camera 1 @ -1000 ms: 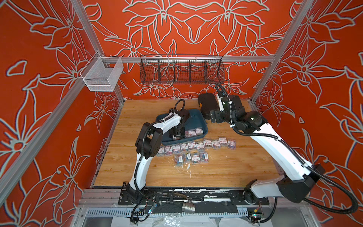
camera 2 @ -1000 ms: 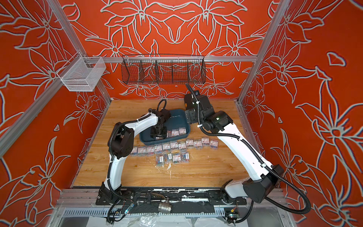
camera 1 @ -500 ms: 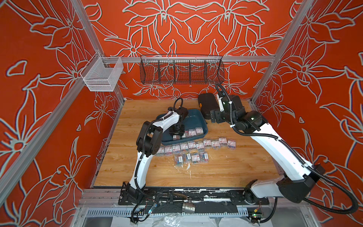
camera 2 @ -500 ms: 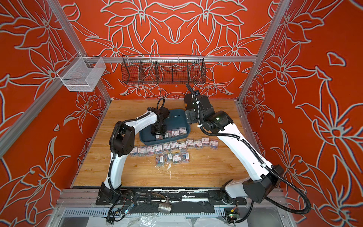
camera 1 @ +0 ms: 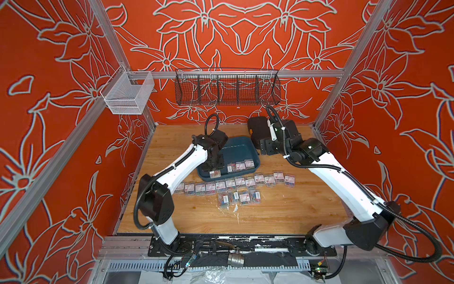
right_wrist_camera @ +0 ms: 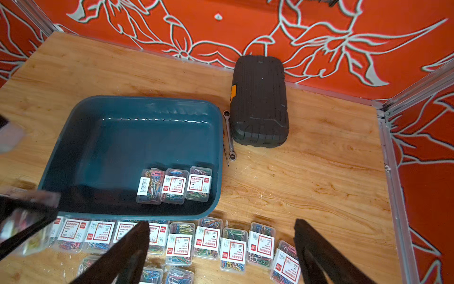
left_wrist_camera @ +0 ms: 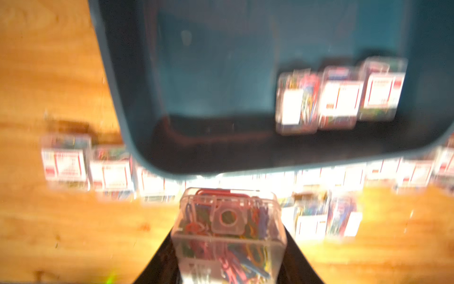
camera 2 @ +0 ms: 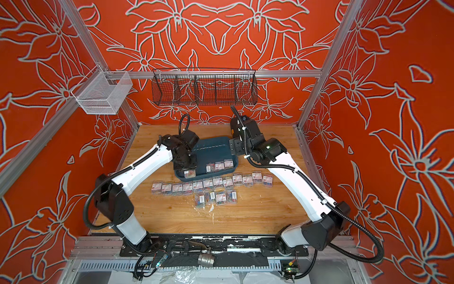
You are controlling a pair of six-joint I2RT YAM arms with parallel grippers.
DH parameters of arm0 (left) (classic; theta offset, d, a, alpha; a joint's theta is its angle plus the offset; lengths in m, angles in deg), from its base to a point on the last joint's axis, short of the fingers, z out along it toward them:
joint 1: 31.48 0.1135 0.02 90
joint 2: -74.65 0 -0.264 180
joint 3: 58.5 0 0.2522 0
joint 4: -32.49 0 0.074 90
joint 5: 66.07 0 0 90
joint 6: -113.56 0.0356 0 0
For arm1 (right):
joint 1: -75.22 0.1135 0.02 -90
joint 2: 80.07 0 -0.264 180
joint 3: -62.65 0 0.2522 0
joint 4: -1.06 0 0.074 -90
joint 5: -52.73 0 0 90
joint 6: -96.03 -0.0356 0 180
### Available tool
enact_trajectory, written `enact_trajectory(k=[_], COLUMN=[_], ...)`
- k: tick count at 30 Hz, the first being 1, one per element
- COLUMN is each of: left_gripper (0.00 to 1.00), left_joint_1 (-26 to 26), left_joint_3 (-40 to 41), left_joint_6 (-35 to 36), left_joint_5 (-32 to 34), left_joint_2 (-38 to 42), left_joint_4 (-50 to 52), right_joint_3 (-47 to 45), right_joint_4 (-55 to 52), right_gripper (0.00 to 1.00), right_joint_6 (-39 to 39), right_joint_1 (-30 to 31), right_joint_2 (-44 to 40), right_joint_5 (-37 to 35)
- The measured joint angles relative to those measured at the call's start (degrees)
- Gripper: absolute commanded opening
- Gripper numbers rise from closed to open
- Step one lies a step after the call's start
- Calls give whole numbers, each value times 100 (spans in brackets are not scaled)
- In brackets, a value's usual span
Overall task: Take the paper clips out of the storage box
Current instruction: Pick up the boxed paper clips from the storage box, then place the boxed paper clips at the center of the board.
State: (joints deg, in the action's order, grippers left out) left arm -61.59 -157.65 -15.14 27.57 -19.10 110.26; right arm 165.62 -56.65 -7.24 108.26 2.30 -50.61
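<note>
The storage box (camera 1: 235, 150) is a dark teal tray at the middle of the wooden table. Three clear boxes of paper clips (right_wrist_camera: 174, 185) lie side by side along its near wall. My left gripper (left_wrist_camera: 228, 260) is shut on another clear box of paper clips (left_wrist_camera: 228, 233), held over the tray's near left corner (camera 1: 215, 174). That wrist view is blurred. Several more boxes of paper clips (camera 1: 233, 183) lie in two rows on the table in front of the tray. My right gripper (right_wrist_camera: 221, 246) hangs open and empty above the right end of those rows.
A black hard case (right_wrist_camera: 259, 103) with an orange latch lies right of the tray, with a small wrench (right_wrist_camera: 229, 134) between them. A black wire basket (camera 1: 227, 87) hangs on the back wall. A white mesh basket (camera 1: 127, 96) hangs on the left rail.
My left gripper closed on a box of paper clips inside the tray and moved with it toward the tray's near left corner. The right arm has barely moved.
</note>
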Motion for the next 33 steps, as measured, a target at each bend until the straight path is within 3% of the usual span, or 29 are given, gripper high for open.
enact_trajectory(k=[9,15,22,33], left_gripper=[30,30,25,24], left_joint_1=[-485,-509,-516,-538], left_joint_3=[2358,3244,3716,3565], left_joint_6=[-863,-1191,-1349,-1335], left_joint_5=[-203,-225,-273,-151], left_joint_2=[1244,1731,1517,723], left_joint_4=[-321,-713,-1351,-1915], right_joint_3=[9,85,85,85], right_joint_4=[-85,-149,-168,-245], right_gripper=[89,88,88,88], right_joint_6=[-28,-24,-20,26], right_joint_1=[-2,-2,0,0], right_joint_2=[415,529,531,542], right_joint_5=[398,470,485,483])
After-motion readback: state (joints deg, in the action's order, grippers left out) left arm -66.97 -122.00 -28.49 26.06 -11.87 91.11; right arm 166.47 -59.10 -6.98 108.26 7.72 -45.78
